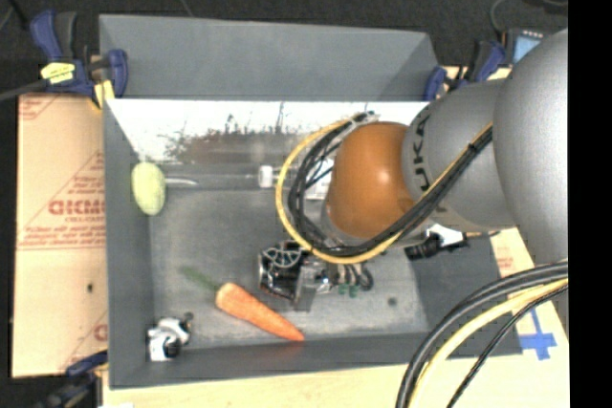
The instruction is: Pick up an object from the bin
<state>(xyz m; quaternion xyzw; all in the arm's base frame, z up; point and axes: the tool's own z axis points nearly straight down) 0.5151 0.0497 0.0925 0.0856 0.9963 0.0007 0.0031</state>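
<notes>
My gripper is low in the bin's front middle, a dark body showing under the arm's orange cover. Just in front of it and to its left lies an orange carrot, slanted, with its thick end toward the left and a thin green stalk beyond that end. The gripper is close beside the carrot's upper side; I cannot tell whether it touches it. A small white and black thing lies in the front left corner.
A pale green oval thing rests against the left wall. A clear tube-like thing with a white end lies along the back wall. The arm and its cables cover the bin's right half.
</notes>
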